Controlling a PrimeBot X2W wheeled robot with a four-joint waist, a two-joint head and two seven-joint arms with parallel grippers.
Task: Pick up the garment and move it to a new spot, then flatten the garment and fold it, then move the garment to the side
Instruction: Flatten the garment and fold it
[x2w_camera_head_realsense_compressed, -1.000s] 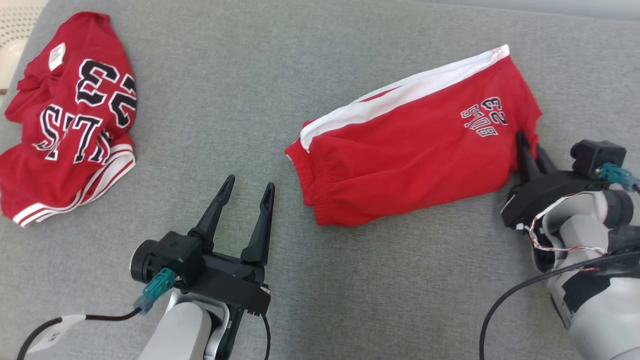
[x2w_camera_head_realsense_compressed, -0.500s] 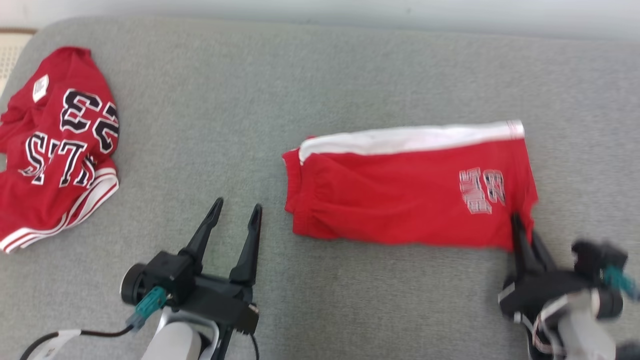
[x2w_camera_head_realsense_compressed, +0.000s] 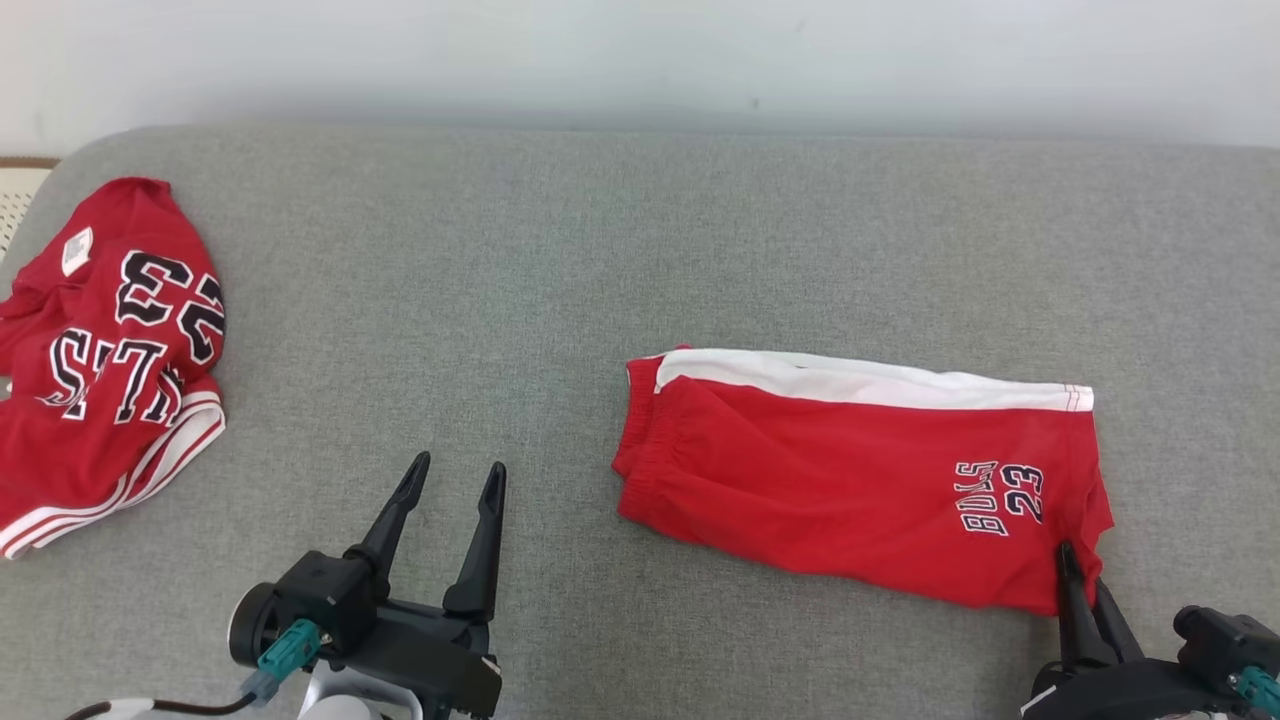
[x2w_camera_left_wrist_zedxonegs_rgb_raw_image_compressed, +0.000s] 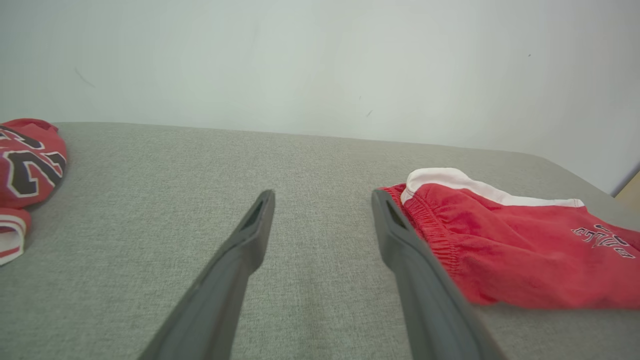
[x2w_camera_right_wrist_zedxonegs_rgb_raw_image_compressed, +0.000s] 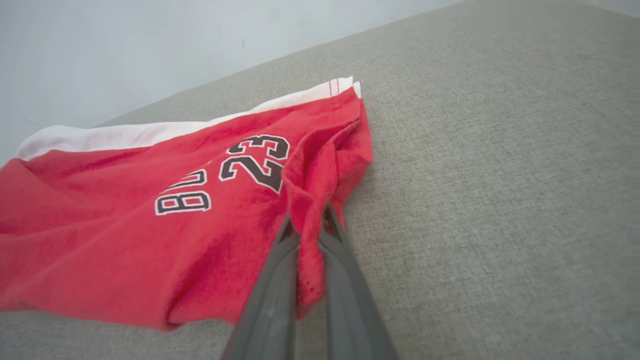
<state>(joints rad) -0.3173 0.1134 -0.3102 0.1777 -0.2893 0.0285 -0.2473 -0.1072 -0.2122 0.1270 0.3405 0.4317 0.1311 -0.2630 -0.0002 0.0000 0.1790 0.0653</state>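
Head view: the red shorts lie folded, seemingly in half, right of centre on the grey cushion, with the left gripper spread and empty at lower left. Left wrist view: its fingers frame bare cushion beside the shorts. Right wrist view: the right gripper pinches their hem corner at centre.

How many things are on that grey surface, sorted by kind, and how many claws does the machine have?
shorts: 1
jersey: 1
grippers: 2 (left gripper, right gripper)
Total: 4
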